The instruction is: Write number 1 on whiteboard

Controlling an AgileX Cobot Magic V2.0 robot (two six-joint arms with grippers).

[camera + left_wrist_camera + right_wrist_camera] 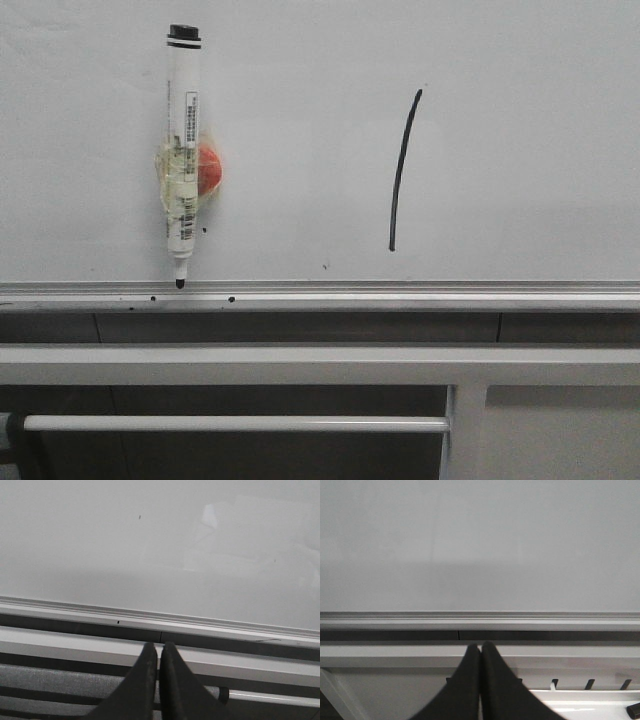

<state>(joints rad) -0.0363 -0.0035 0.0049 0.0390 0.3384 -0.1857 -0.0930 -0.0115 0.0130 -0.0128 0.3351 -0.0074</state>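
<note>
On the one whiteboard (520,150) there is one black stroke, the number 1 (402,170), one marker (182,150) to its left with one red-orange lump (209,168) taped to it, and a few tiny black specks (230,298) along the one bottom rail (400,293).

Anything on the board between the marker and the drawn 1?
No: in the front view, only bare whiteboard lies between the marker and the number 1.
</note>
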